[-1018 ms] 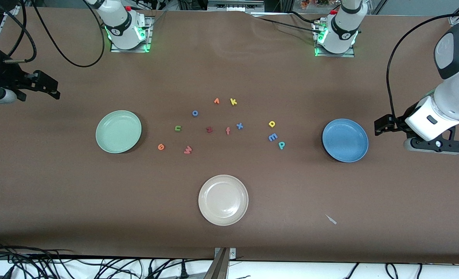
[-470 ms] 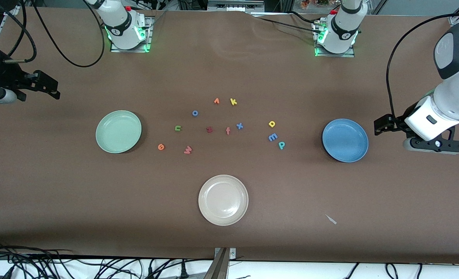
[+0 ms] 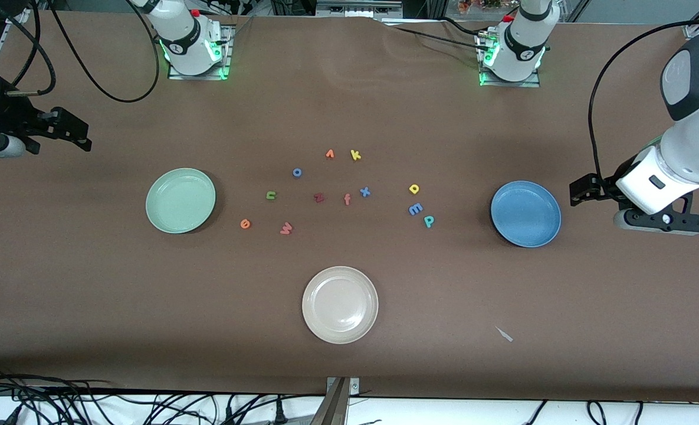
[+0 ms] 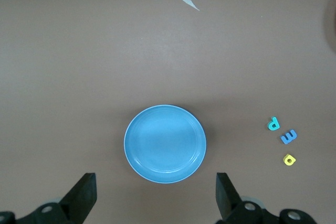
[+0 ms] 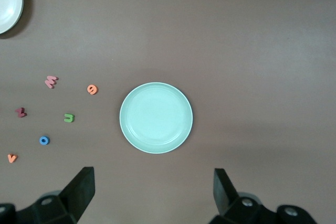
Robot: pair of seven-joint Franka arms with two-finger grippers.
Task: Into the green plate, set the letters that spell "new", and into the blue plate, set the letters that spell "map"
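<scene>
1. The green plate (image 3: 180, 200) lies toward the right arm's end of the table, the blue plate (image 3: 525, 213) toward the left arm's end; both are empty, so no letter has been sorted yet.
2. The green "n" (image 3: 271, 195), orange "e" (image 3: 245, 224) and salmon "w" (image 3: 286, 228) lie between the green plate and the middle of the table. The "e" is closest to that plate.
3. The yellow "a" (image 3: 414, 189), blue "m" (image 3: 415, 208) and teal "p" (image 3: 429, 221) sit in a tight cluster near the blue plate, just beside one another.
4. The right gripper (image 3: 84, 137) hangs near the table's edge at its own end, fingers spread wide and empty (the green plate lies between it and its three letters).
5. The left gripper (image 3: 578, 192) hovers just outside the blue plate, fingers wide and empty too; its letters likewise lie past the plate, toward the middle.
6. Judged from this, each arm is nearer its own word and must reach over its plate to fetch one.
7. The white plate (image 3: 340, 304) and the leftover letters in the middle should stay put.
</scene>
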